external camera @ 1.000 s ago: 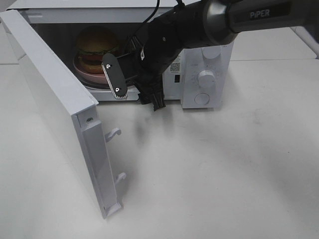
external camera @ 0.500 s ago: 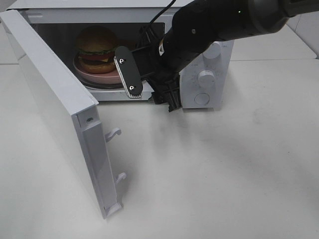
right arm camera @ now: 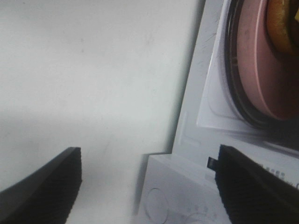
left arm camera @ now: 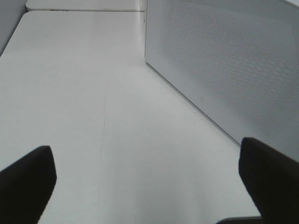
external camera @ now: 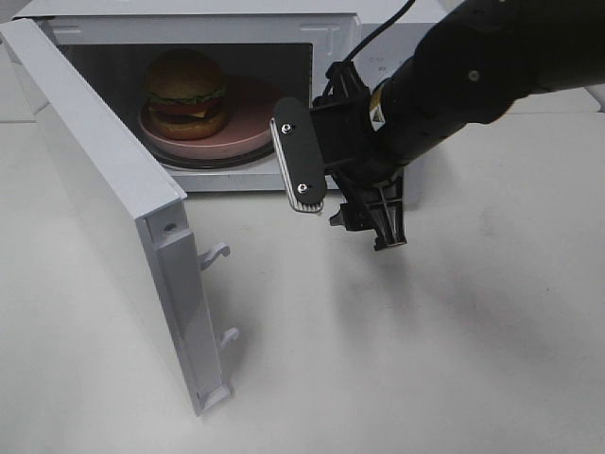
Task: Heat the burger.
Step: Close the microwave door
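Observation:
The burger (external camera: 184,88) sits on a pink plate (external camera: 248,127) inside the open white microwave (external camera: 189,21). My right gripper (external camera: 340,195) hangs outside the cavity, in front of the microwave's right part, open and empty. One finger (external camera: 299,168) shows its silver pad. In the right wrist view the right gripper (right arm camera: 149,186) frames bare table and the microwave's front edge, with the plate (right arm camera: 259,70) and a sliver of the burger (right arm camera: 284,21) at the edge. My left gripper (left arm camera: 149,182) is open over bare table beside the door's mesh panel (left arm camera: 224,65); it is out of the high view.
The microwave door (external camera: 104,189) stands swung wide toward the front left, latch hooks (external camera: 216,253) sticking out. The right arm (external camera: 473,76) covers the control panel in the high view. Dials (right arm camera: 159,205) show in the right wrist view. White table (external camera: 425,359) spreads in front.
My right gripper has drawn back out of the microwave opening, moving right and toward the front, away from the plate. Burger, plate and door have stayed where they were.

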Available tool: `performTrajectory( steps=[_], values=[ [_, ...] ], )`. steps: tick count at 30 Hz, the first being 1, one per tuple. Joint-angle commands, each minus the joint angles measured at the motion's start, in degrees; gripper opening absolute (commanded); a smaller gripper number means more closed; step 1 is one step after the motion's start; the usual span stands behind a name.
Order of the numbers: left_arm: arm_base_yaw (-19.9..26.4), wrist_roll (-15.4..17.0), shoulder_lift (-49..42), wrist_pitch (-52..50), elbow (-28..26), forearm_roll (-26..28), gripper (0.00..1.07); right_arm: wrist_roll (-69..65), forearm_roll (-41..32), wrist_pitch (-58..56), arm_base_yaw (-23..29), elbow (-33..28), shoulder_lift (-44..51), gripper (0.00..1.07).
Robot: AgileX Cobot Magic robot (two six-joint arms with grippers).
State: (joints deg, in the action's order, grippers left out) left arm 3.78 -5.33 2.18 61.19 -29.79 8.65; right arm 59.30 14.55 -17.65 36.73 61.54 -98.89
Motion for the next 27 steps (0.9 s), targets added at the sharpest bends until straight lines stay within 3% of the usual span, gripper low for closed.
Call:
performTrajectory(
  steps=[1,14,20,22,27],
  values=[
    [0.23,-0.17,0.00,0.11,0.17,0.46,1.00,-2.92,0.17,0.29,-0.11,-2.46,2.81,0.76],
    [0.23,-0.17,0.00,0.11,0.17,0.46,1.00,-27.22,-0.29,-2.18,-0.11,-17.30,19.82,0.76],
    [0.23,-0.17,0.00,0.11,0.17,0.46,1.00,-35.41,-0.46,-5.79,-0.11,-20.28,24.01,0.76],
    [0.23,-0.17,0.00,0.11,0.17,0.46,1.00,-46.93,-0.46,-11.75,-0.11,-20.86,27.73,0.76],
    [0.23,-0.17,0.00,0.11,0.17,0.46,1.00,-57.93,-0.40,-18.05,-0.11,-20.86,31.00,0.76]
  ],
)
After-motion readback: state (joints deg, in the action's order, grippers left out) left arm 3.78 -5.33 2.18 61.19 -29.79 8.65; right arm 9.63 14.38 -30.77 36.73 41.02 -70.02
